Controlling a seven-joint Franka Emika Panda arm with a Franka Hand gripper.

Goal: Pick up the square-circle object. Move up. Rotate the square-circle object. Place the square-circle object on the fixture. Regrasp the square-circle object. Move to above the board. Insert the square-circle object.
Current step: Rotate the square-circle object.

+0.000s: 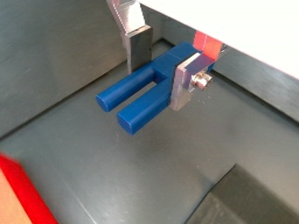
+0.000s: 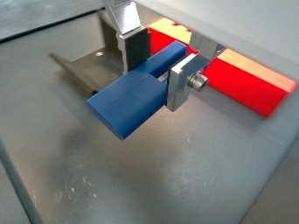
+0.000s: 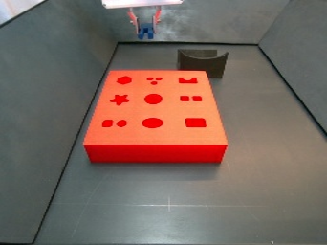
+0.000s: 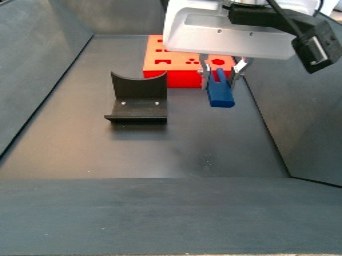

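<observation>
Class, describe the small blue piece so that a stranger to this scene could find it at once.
Start at the big red board; beside it hangs the gripper. Clamped between its silver fingers is the square-circle object, clear of the floor. It is the only blue thing, ending in two short prongs.

Light reads even and diffuse from above. I see soft shadows beneath the gripper (image 4: 221,80) and fixture (image 4: 138,100). Wrist views are slightly soft and grainy; the board (image 2: 239,79) looks saturated. No strong glare.
</observation>
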